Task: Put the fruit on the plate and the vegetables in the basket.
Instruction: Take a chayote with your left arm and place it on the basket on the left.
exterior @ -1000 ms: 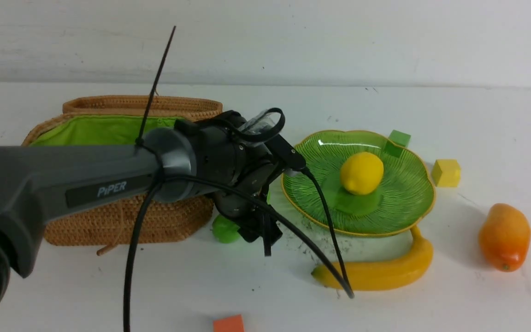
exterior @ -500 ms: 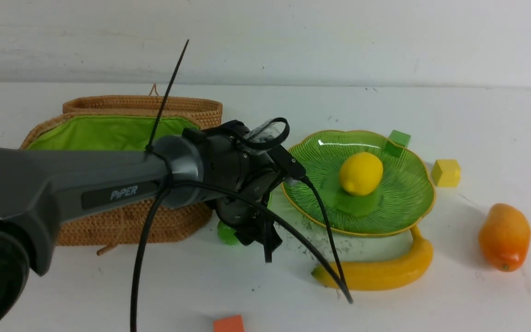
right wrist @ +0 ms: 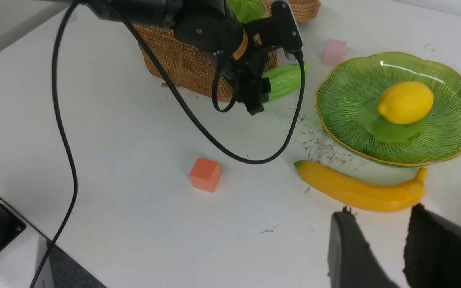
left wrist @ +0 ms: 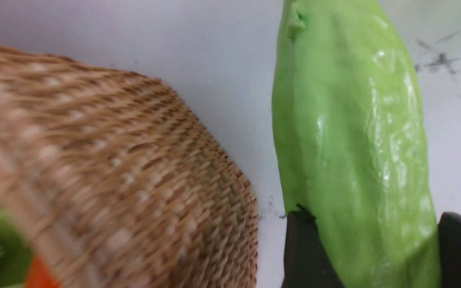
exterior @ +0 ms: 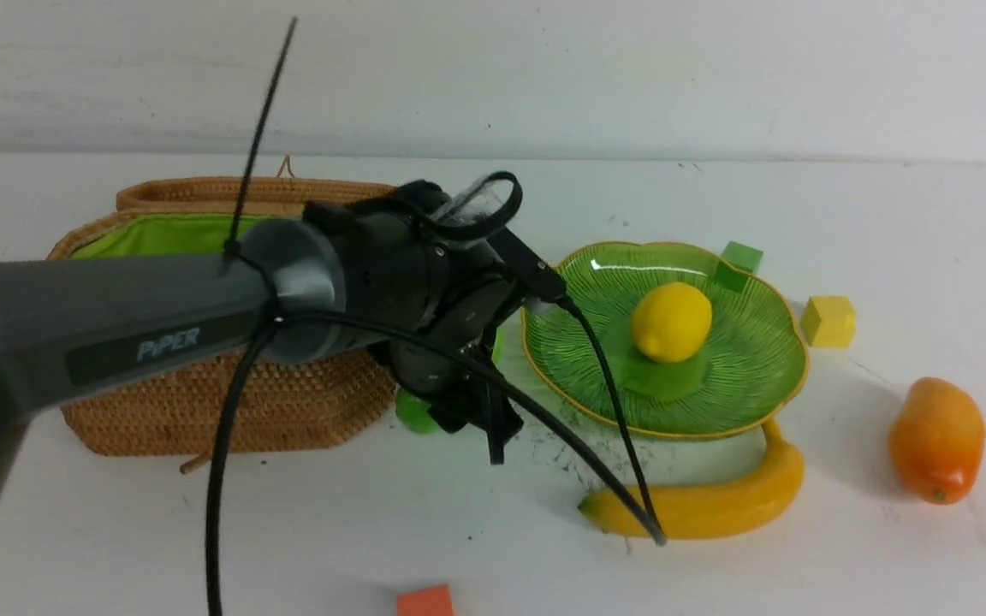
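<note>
- When lifting into the basket (exterior: 202, 419), must clear its woven wall: cucumber (left wrist: 350, 120) low, just beside the basket's near right corner, long axis running along that wall, away from the left gripper (left wrist: 378, 256).
- Left gripper: closed on the cucumber's near end.
- Right gripper (right wrist: 382, 224): slightly parted, empty, well apart from the basket, high above the table.
- Farther from the basket: plate (right wrist: 346, 104) with lemon (right wrist: 405, 102), then mango (exterior: 936, 441).
</note>
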Robot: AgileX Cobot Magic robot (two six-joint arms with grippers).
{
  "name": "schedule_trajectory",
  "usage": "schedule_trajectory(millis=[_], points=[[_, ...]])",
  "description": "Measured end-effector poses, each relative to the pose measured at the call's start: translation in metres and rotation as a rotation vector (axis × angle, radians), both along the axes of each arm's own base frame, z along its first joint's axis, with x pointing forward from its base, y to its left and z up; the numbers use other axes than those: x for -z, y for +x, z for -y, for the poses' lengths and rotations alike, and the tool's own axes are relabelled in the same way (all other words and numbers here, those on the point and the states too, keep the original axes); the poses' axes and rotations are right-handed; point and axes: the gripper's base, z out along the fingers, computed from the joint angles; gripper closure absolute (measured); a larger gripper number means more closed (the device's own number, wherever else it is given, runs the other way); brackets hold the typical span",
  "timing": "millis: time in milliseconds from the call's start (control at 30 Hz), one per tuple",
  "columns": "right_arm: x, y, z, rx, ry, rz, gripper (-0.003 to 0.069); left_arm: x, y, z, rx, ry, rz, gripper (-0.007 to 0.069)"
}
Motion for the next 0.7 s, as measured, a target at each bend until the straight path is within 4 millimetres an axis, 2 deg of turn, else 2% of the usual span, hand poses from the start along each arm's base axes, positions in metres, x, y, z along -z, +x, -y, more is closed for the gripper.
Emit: schedule_trajectory(millis=[233, 267, 300, 367, 467, 533, 667, 700], points=[[-0.003, 0.001, -0.001, -0.001, 0.013, 0.036, 0.0436, -0.06, -0.04, 0.01, 0.116, -0.023, 0.081, 0.024], [-0.004, 0.002, -0.001, -0.001, 0.017, 0.045, 0.0436, -0.063, -0.042, 0.01, 0.129, -0.021, 0.087, 0.024], [-0.006, 0.002, -0.001, -0.002, 0.026, 0.07, 0.0436, -0.078, -0.05, 0.006, 0.173, 0.0, 0.12, 0.024], [-0.008, 0.003, -0.001, -0.004, 0.032, 0.099, 0.0436, -0.09, -0.054, -0.001, 0.198, 0.034, 0.151, 0.024], [-0.012, 0.004, -0.002, -0.017, 0.029, 0.155, 0.0436, -0.116, -0.051, -0.036, 0.209, 0.16, 0.211, 0.024], [-0.012, 0.004, -0.002, -0.022, 0.021, 0.168, 0.0436, -0.125, -0.045, -0.057, 0.217, 0.225, 0.232, 0.024], [-0.012, 0.004, -0.002, -0.026, 0.013, 0.18, 0.0433, -0.137, -0.035, -0.093, 0.247, 0.346, 0.247, 0.024], [-0.012, 0.004, -0.002, -0.027, 0.011, 0.181, 0.0431, -0.138, -0.027, -0.113, 0.25, 0.405, 0.234, 0.024]])
